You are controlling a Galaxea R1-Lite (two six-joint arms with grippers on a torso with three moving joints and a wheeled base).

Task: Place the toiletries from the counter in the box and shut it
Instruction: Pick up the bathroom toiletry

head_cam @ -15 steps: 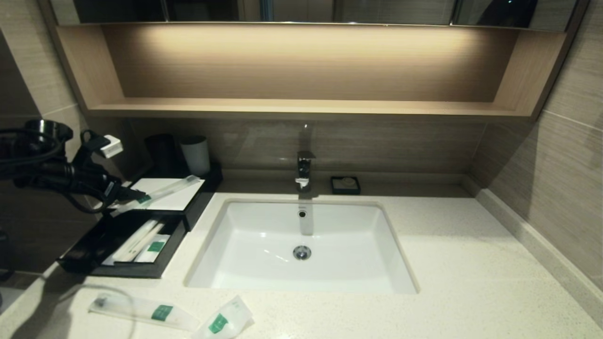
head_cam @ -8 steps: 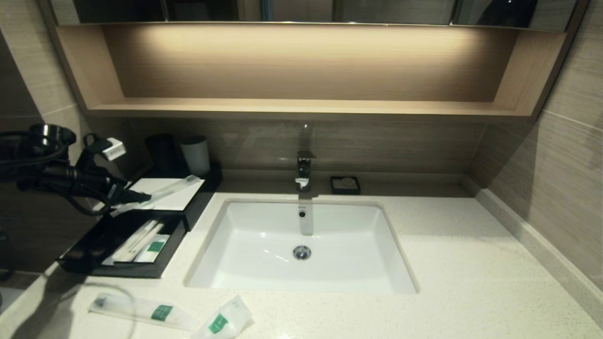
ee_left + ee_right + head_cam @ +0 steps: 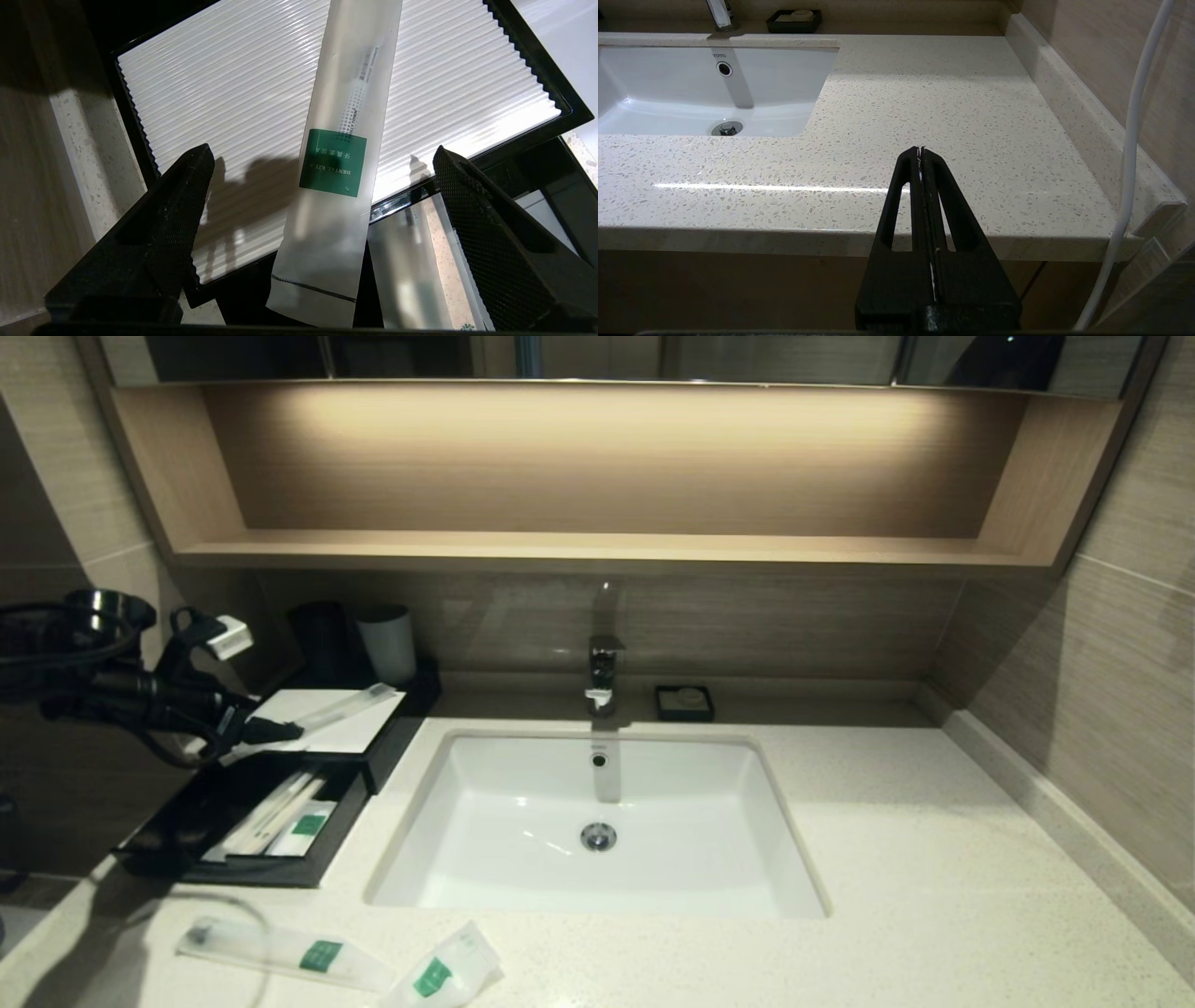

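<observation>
Fingers [image 3: 177, 219] of left gripper [image 3: 322, 233] spread wide, slim sachet [image 3: 343, 154] loose between, overhanging box [image 3: 537, 79] edge

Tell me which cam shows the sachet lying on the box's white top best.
Left wrist view: the sachet fills the frame between the open left hand, green label readable, one end overhanging the box edge. Head view shows it small and partly hidden. Right wrist view misses it.

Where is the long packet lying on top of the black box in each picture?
Head view: the long packet lies slanted on the white top of the box, far left, by the left gripper.
Left wrist view: packet runs down the middle, between the open fingers.
Right wrist view: not in it.
Shared landmark: the box's white top.
</observation>
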